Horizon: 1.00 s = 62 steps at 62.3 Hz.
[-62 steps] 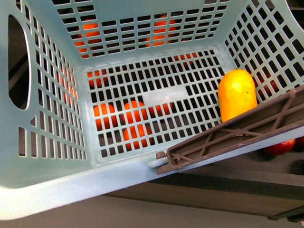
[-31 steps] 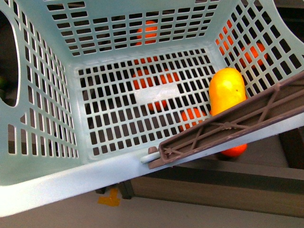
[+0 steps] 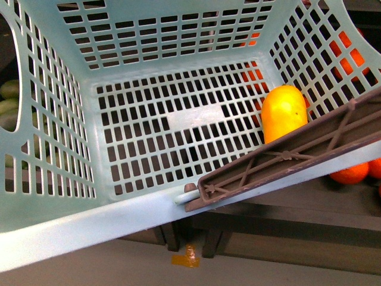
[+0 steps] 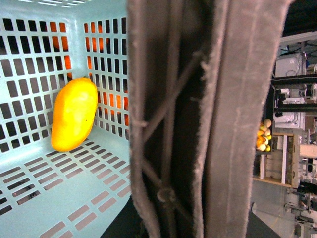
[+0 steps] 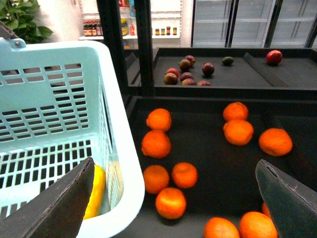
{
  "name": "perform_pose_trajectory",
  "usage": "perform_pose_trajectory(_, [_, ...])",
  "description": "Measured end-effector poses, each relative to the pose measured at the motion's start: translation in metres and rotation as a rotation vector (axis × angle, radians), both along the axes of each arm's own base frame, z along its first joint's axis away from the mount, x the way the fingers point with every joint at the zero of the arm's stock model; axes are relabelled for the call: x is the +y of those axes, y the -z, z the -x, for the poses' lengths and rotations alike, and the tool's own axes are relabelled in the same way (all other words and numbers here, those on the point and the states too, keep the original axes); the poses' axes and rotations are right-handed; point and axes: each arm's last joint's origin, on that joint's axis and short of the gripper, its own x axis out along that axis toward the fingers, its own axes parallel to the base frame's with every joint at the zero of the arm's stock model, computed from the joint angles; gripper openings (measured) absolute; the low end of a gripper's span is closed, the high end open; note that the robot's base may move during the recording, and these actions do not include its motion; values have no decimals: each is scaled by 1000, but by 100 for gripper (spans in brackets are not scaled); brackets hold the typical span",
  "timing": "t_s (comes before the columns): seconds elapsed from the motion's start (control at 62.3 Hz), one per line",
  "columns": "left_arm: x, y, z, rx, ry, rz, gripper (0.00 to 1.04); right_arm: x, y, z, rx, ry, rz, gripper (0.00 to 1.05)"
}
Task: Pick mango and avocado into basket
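The turquoise basket [image 3: 71, 220] fills the front view, tilted. The mango [image 3: 284, 113] lies inside it against the right wall, partly behind the brown handle [image 3: 286, 158]. My left gripper [image 4: 183, 223] is shut on the handle [image 4: 198, 99], which fills the left wrist view; the mango [image 4: 74, 114] lies beyond it. My right gripper [image 5: 176, 203] is open and empty above a dark shelf, beside the basket's wall [image 5: 119, 148]. Pale green rounded fruits [image 3: 8, 106] show past the basket's left wall; I cannot tell whether they are avocados.
Several oranges [image 5: 171, 202] lie on the dark shelf tray [image 5: 208, 148] under my right gripper. A farther tray holds dark red fruits [image 5: 185, 74], one small green fruit [image 5: 228, 60] and a red one [image 5: 274, 56]. Oranges [image 3: 351, 173] show right of the basket.
The scene behind the basket has slid to the right: the oranges under its floor now show only at the right edge, and green fruits have appeared at the left. The mango stays in its corner.
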Motion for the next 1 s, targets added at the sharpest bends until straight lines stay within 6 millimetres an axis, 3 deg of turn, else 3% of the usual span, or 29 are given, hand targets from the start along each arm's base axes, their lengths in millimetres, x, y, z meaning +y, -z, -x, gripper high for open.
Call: perform_pose_trajectory(0.996, [0,0,0,0,3,-1,15,0,0,0,2,-1,0,96])
